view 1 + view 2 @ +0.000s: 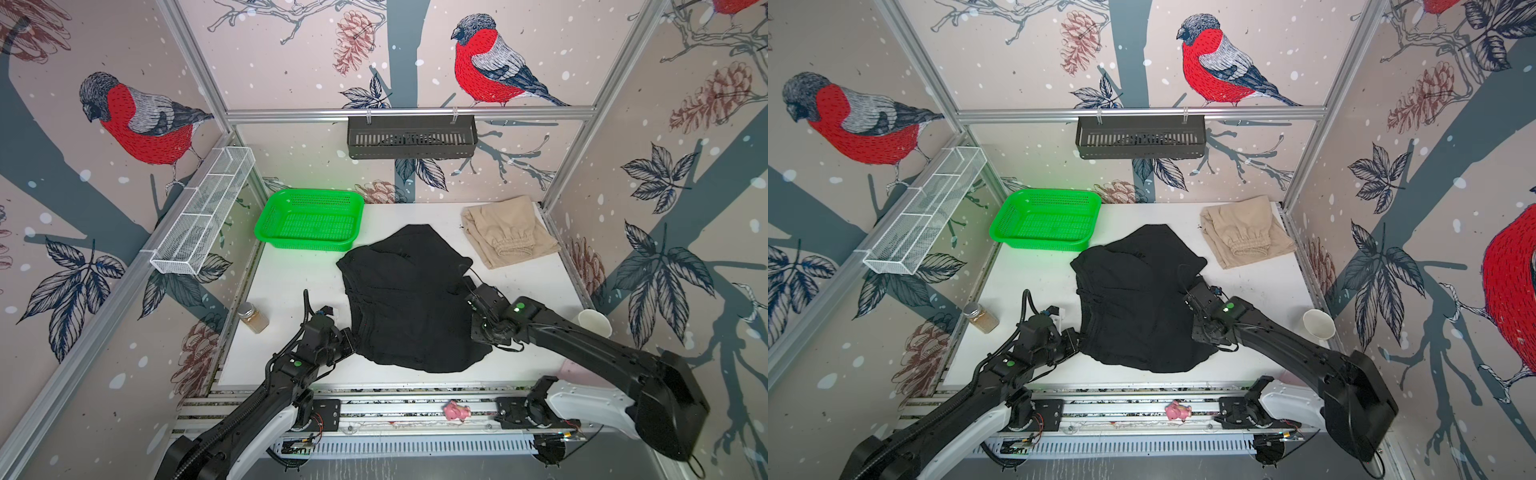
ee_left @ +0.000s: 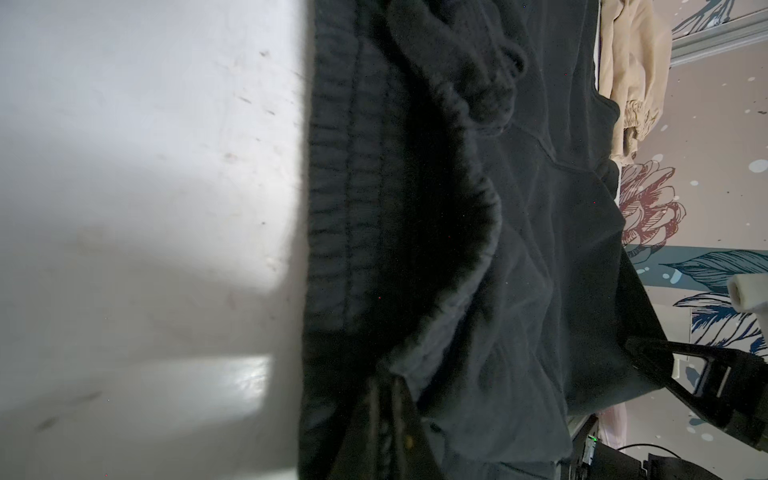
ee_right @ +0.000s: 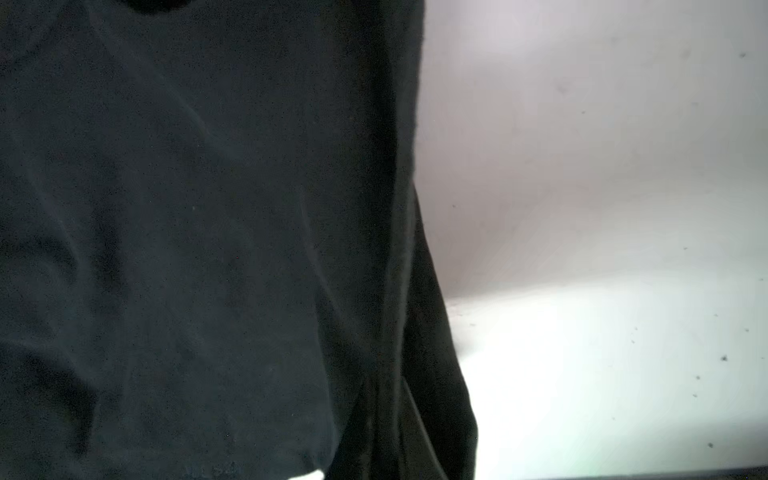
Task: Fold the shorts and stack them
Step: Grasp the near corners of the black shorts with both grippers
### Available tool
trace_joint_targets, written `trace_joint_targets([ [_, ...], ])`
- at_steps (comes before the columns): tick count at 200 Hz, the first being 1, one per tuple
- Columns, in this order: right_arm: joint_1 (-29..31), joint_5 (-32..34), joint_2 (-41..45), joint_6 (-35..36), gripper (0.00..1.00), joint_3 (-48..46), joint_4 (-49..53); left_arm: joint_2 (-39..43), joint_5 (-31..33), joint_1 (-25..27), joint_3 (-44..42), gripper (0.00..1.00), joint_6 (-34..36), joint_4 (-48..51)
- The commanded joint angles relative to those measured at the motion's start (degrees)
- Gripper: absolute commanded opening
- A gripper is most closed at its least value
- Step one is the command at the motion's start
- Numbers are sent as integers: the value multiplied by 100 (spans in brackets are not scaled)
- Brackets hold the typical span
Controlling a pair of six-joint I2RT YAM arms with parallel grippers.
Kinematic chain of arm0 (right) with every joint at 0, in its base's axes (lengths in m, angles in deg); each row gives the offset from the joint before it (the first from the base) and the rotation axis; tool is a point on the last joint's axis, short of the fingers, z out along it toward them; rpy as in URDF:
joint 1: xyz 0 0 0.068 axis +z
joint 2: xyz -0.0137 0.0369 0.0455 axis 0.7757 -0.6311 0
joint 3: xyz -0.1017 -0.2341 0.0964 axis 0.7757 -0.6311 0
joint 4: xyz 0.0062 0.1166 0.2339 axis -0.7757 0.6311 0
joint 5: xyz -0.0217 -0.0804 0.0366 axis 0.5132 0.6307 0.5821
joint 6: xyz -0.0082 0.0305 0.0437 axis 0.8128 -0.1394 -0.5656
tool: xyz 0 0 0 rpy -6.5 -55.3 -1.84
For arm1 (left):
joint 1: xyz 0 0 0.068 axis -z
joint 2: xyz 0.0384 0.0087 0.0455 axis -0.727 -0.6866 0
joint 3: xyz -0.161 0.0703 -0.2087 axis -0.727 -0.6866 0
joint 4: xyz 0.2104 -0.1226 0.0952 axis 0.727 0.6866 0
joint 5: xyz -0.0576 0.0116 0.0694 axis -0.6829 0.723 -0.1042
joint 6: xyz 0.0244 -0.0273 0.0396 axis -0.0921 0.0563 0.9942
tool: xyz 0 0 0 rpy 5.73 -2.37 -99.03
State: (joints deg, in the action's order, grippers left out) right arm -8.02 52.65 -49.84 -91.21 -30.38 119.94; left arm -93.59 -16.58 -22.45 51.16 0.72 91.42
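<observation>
Nearest you, one small pink toy (image 1: pixel 456 412) lies on the metal rail (image 1: pixel 395 409) along the table's front edge. Just beyond it, your two grippers flank one pair of black shorts (image 1: pixel 407 299), spread and rumpled in the middle of the white table (image 1: pixel 291 286).

Your left gripper (image 1: pixel 349 341) is at the shorts' near-left edge. Its jaws are pressed together, pinching the black cloth at the gathered waistband (image 2: pixel 332 187). Your right gripper (image 1: pixel 470 284) touches the shorts' right edge. The right wrist view is mostly black fabric, and you cannot tell whether those jaws have closed on it.

One jar of brown powder (image 1: pixel 253 318) sits at the table's left edge, beside the left arm. One white paper cup (image 1: pixel 594 324) sits at the right edge.

Farther back, one green basket (image 1: pixel 316 192) sits at the far left, just beside the black shorts. The second pair, the tan shorts (image 1: pixel 507 232), lies folded in the far-right corner, well apart from both grippers. That makes two pairs, lying apart and not stacked.

On the walls hang one white wire rack (image 1: pixel 203 216) and one black slotted shelf (image 1: pixel 411 137).
</observation>
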Motion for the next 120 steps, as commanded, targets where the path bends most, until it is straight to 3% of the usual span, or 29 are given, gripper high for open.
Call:
trace_joint_targets([
  [1,223,659,-812,291,15,904,1651,184,105,8,335,0,26,349],
  [16,314,1304,-1342,327,24,1565,2287,446,366,7,727,0,114,978],
  [26,289,1522,-1549,416,36,1696,2272,581,438,8,867,0,112,1223],
  [60,12,815,-1187,757,63,1329,1259,690,294,12,548,0,-164,1261],
  [85,-354,241,188,502,64,708,464,924,354,9,298,0,-376,1170],
  [120,-442,-534,1693,-387,65,-1042,-175,1106,518,18,347,0,-452,1324],
])
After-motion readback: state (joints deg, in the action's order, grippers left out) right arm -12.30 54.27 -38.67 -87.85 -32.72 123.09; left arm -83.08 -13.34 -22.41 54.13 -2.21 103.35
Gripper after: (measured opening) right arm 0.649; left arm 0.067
